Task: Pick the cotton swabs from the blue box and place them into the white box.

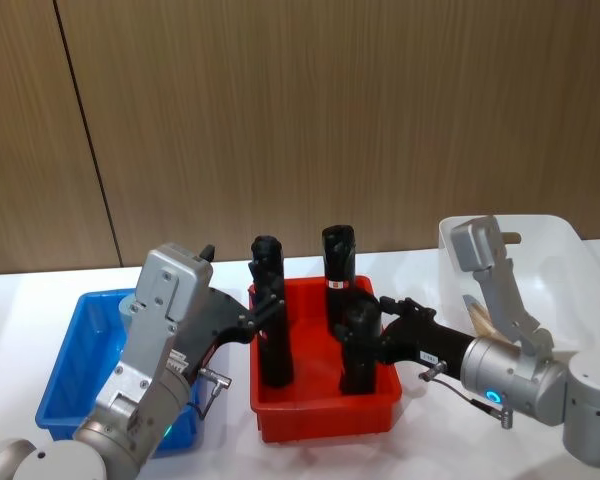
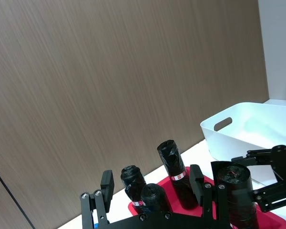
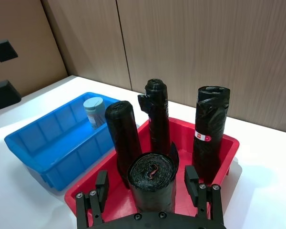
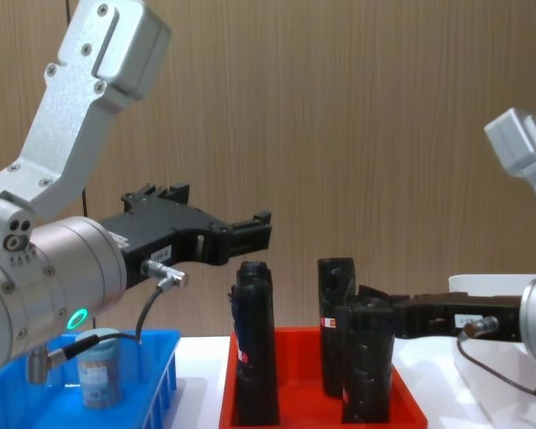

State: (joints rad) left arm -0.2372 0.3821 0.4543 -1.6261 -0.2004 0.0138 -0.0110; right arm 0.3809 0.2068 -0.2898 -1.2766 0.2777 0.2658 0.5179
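One jar of cotton swabs (image 3: 94, 110) with a pale lid stands upright in the blue box (image 3: 38, 143), at its end toward the wall; the chest view shows the jar (image 4: 98, 374) behind the box wall (image 4: 161, 362). The white box (image 1: 555, 235) stands at the far right. My left gripper (image 1: 265, 300) hangs open in the air over the left side of the red tray, above a black roll, holding nothing. Low over the tray's front right, my right gripper (image 3: 148, 183) is open, with a black roll (image 3: 151, 179) between its fingers (image 3: 190, 179).
A red tray (image 1: 325, 415) sits between the two boxes and holds several tall black upright rolls (image 1: 337, 265). A wood-panelled wall rises close behind the table. The white tabletop (image 1: 420, 440) shows in front of the tray.
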